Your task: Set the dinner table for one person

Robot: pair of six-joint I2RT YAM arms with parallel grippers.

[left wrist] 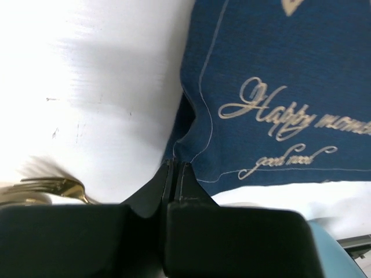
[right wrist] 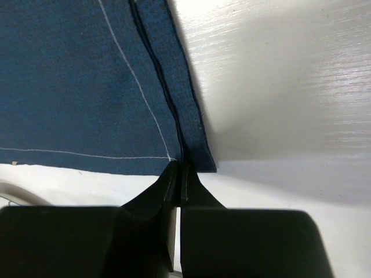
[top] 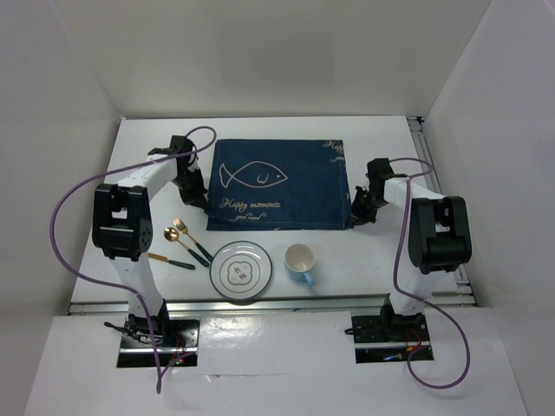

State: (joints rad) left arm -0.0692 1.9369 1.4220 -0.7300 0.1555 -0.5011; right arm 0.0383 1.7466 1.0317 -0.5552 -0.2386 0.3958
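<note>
A navy blue placemat (top: 277, 184) with a white fish drawing lies on the white dinner table (top: 156, 147). My left gripper (top: 198, 201) is shut on the placemat's near left corner (left wrist: 191, 145), which is puckered up at the jaws. My right gripper (top: 354, 215) is shut on the near right corner (right wrist: 185, 145), the hem folded between the jaws. A white plate (top: 240, 271), a light blue cup (top: 301, 263), and gold cutlery with dark green handles (top: 186, 241) lie near the front edge.
Metal rails run along the table's right (top: 434, 173) and front (top: 260, 303) edges. White walls enclose the table on three sides. A purple cable (top: 69, 199) loops off the left arm. A gold spoon bowl (left wrist: 46, 190) shows in the left wrist view.
</note>
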